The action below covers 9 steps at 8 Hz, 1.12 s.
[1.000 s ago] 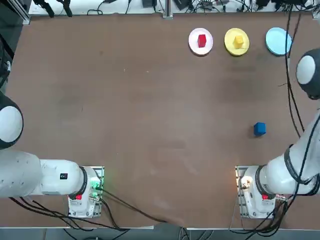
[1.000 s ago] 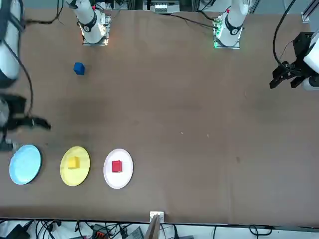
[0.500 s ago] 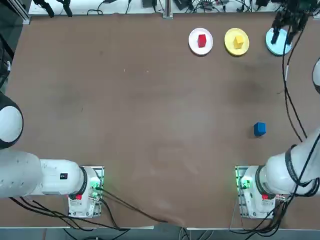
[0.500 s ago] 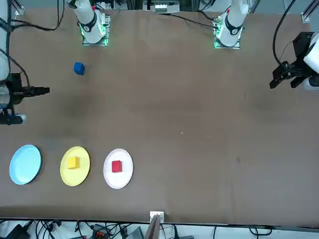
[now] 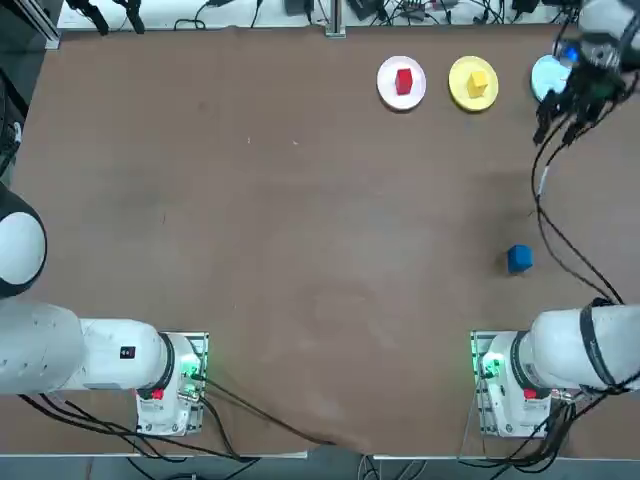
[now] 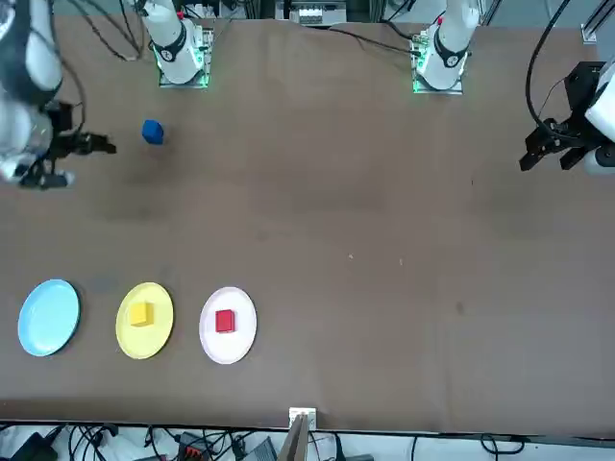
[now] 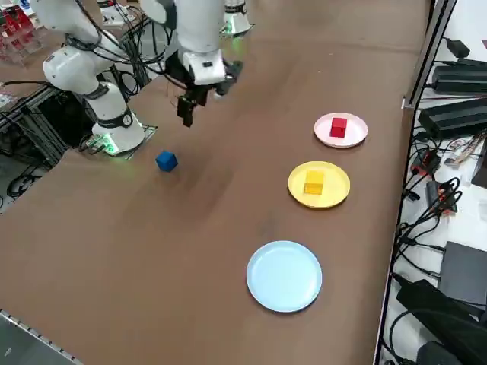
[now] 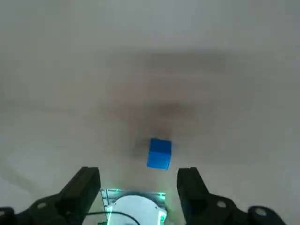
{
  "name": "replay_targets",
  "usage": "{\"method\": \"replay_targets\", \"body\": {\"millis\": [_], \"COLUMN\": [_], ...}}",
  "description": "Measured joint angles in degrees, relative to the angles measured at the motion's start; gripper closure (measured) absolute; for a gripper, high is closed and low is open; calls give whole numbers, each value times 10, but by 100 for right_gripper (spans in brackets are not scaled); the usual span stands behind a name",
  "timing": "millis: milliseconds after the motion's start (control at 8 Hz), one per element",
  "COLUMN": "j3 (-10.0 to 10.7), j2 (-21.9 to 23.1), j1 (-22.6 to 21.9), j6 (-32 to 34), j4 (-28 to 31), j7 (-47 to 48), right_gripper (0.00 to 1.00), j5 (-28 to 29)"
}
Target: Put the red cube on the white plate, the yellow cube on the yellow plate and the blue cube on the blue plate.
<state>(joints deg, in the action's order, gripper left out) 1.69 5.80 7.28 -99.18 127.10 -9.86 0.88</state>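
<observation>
Blue cube (image 5: 519,258), solid and deep in colour, rests on the bare brown tabletop (image 5: 300,200), between the white base of the right arm (image 5: 515,385) and the flat, round, light sky-blue plate (image 7: 284,276). It is well apart from that plate and is the one cube that still requires transfer.

The black two-finger right gripper (image 8: 139,172) is raised above the table. Its jaws stand wide apart with nothing between them. This opening suits an approach: it leaves clearance on both sides of the cube. The wrist view shows the cube ahead of the gap between the fingers, so the current step is judged to be alignment before descent.

The solid bright-red cube (image 6: 225,321) sits on the flat, round white plate (image 6: 229,350), and the solid yellow cube (image 6: 141,314) sits on the flat, round yellow plate (image 6: 144,346). Both match their assigned colours; no correction is called for.

Next, centre the fingers over the blue cube, lower them, and close on two opposite faces. An off-centre descent could push or turn the small cube. Route the cables along the arm with care, since slack could brush it.
</observation>
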Motion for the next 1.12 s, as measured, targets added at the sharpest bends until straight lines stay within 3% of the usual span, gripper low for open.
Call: {"method": "replay_targets", "body": {"millis": [250, 375, 875, 1125], "j3": [0, 0, 1, 1], "j2": [17, 2, -16, -16], "j1": [0, 0, 13, 17], "j6": [-25, -46, -245, -291], "j4": [111, 138, 246, 275], "j7": [1, 2, 40, 72], "right_gripper": [0, 0, 1, 1], "j5": [0, 0, 0, 0]}}
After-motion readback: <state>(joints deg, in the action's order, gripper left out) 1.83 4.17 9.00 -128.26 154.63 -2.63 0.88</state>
